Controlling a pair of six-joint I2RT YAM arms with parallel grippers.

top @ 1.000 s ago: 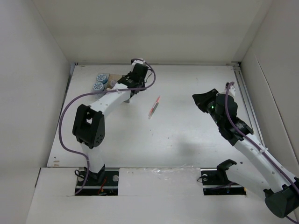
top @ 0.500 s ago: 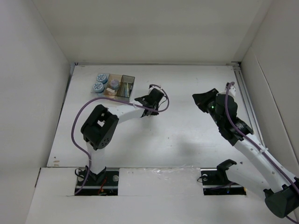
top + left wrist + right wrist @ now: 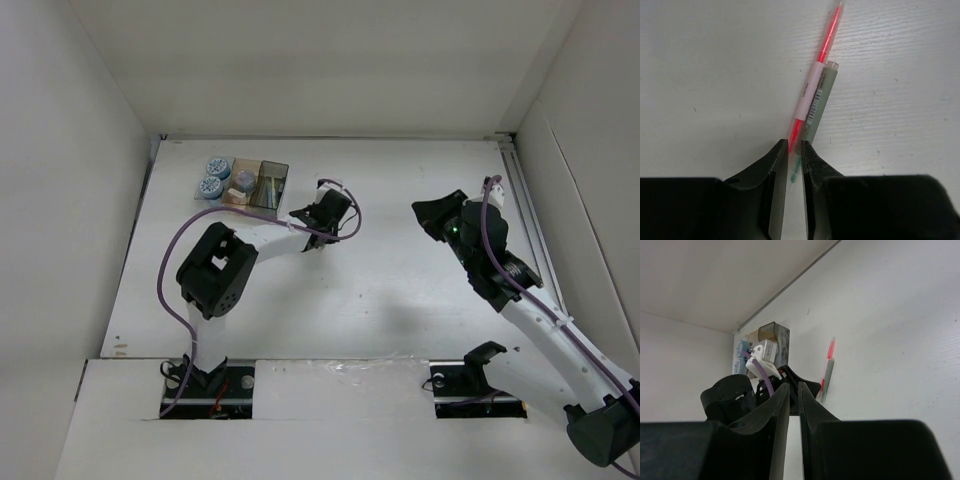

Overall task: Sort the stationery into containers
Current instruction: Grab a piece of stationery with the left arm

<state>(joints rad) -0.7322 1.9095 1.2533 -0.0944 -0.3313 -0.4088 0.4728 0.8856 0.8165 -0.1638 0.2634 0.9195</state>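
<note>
Right of the containers (image 3: 284, 180), seen from the top camera, the left end effector (image 3: 318, 230) had come down onto the bench (image 3: 400, 300). A second before it hung over the containers' dark end, and two pens lay together on that spot. Tape rolls (image 3: 216, 167) sat in the containers' clear end. The right end effector (image 3: 428, 215) was well right of the containers and had not shifted.

From the left wrist, the left end effector (image 3: 794, 147) showed jaws drawn to a narrow slit. The red pen (image 3: 815, 80) and a pale green pen (image 3: 819, 105) lay touching, side by side on the bench, their near ends running into that slit. I judged it clenched on the red pen, with the pale one's tip caught alongside.

From the right wrist, the right end effector (image 3: 794, 387) was all but closed and grasped nothing. Both pens (image 3: 829, 365) lay just right of the containers (image 3: 774, 332).

So one drop-off looked finished and a fresh pick begun. The pens seemed the last loose stationery, with a lift towards the containers probably next.
</note>
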